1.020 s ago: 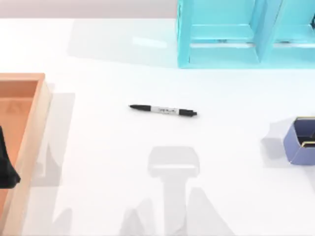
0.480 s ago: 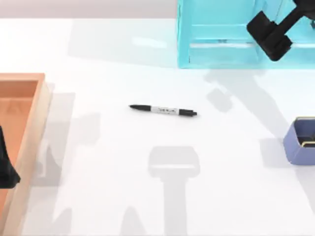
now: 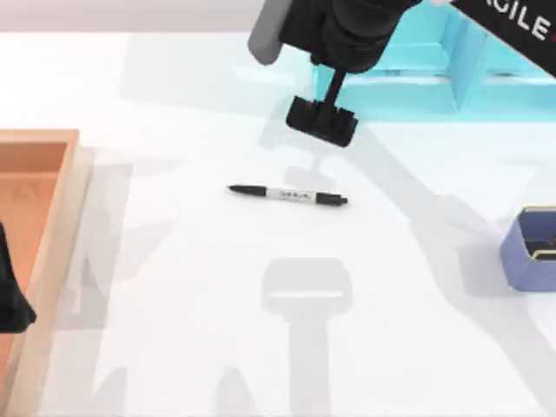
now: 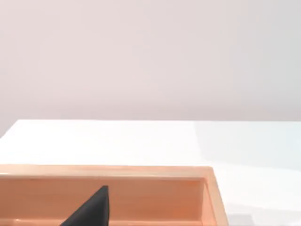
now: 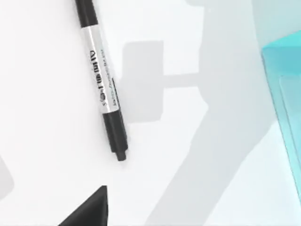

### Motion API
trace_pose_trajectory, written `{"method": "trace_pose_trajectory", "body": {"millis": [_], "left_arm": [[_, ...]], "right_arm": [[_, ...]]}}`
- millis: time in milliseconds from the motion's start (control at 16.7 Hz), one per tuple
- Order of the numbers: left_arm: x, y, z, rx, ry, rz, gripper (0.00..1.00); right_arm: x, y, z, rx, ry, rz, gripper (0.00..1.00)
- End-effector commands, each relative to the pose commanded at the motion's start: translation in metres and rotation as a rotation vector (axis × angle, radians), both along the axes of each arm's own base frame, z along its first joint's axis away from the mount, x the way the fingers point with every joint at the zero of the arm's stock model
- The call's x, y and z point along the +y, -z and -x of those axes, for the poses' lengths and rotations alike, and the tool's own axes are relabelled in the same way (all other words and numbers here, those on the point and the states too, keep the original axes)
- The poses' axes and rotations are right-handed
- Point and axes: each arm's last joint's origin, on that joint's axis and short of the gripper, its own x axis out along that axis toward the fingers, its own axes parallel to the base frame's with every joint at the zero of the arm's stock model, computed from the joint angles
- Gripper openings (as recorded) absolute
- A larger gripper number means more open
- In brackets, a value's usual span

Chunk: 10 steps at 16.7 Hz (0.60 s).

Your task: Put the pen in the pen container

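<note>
The pen (image 3: 288,195) lies flat in the middle of the white table, black at both ends with a white lettered barrel. The right wrist view shows the pen (image 5: 101,80) close up, lying alone on the table. My right gripper (image 3: 321,122) hangs above the table just behind the pen, a little toward its right end, and is not touching it. The pen container (image 3: 532,250), a small periwinkle-blue box with a gold rim, sits at the table's right edge. My left gripper (image 3: 13,291) is parked over the orange tray at the far left.
A large orange wooden tray (image 3: 54,217) occupies the left side and also fills the low part of the left wrist view (image 4: 108,172). A tall teal shelf unit (image 3: 408,91) stands at the back right, partly covered by my right arm.
My right arm has swung in from the back right, crossing in front of the teal shelf, to hang just behind the pen. The pen, the container and the left arm have not moved.
</note>
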Motion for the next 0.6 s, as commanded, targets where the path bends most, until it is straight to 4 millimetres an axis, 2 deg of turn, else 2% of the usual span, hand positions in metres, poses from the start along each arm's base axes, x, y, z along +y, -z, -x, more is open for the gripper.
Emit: {"method": "trace_pose_trajectory", "body": {"millis": [180, 300, 420, 600], "left_arm": [[0.000, 0.000, 0.000, 0.000, 0.000, 0.000, 1.00], [0.000, 0.000, 0.000, 0.000, 0.000, 0.000, 1.00], [0.000, 0.000, 0.000, 0.000, 0.000, 0.000, 1.00], [0.000, 0.000, 0.000, 0.000, 0.000, 0.000, 1.00]], "right_arm": [[0.032, 0.046, -0.008, 0.095, -0.086, 0.101, 1.00], [0.045, 0.070, -0.009, 0.142, -0.127, 0.150, 1.00], [0.051, 0.083, -0.009, 0.168, -0.149, 0.177, 1.00], [0.053, 0.086, -0.008, 0.173, -0.154, 0.182, 1.00]]}}
